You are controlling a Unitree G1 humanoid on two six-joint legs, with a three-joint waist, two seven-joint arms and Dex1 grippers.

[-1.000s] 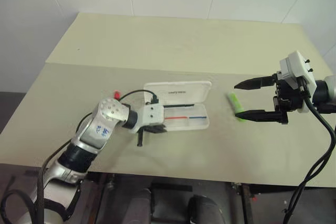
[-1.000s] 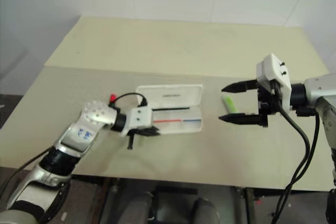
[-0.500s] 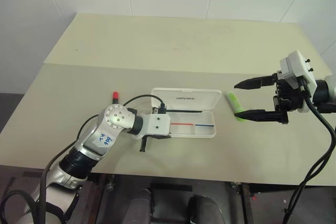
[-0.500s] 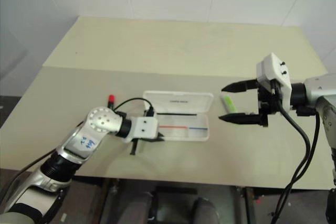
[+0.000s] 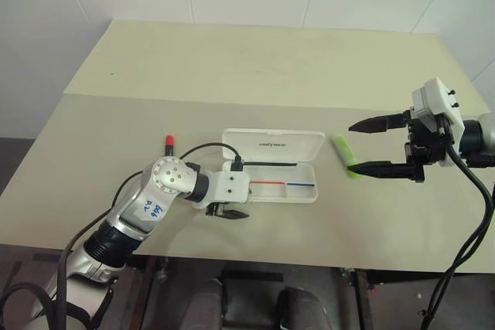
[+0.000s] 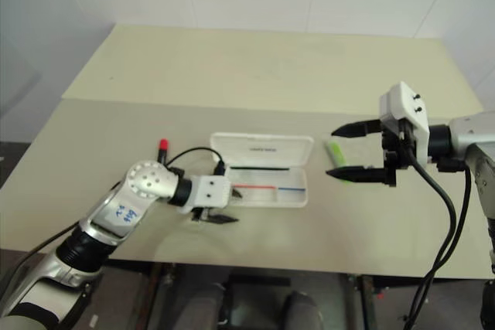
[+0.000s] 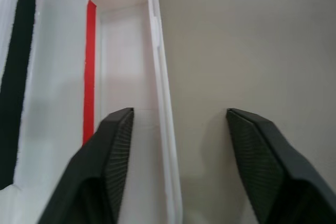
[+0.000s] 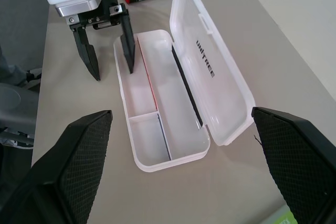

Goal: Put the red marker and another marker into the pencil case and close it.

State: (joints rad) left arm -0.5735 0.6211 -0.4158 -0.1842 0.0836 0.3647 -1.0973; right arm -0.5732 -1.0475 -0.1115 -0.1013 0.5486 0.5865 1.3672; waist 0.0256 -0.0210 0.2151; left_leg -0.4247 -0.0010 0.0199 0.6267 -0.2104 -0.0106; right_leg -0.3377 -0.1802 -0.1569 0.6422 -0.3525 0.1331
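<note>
Left gripper newly spread astride open pencil case wall.

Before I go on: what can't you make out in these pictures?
- Red marker: head views show only its red cap and part of the barrel; the left arm may cover the rest.
- Green highlighter: partly behind the right gripper; right wrist view cuts it off at the edge.
- Pencil case: lid print is too small to read in head views.
- Left gripper: whether a finger touches the case wall is unclear.

Open pencil case between red marker and green highlighter on table.
</note>
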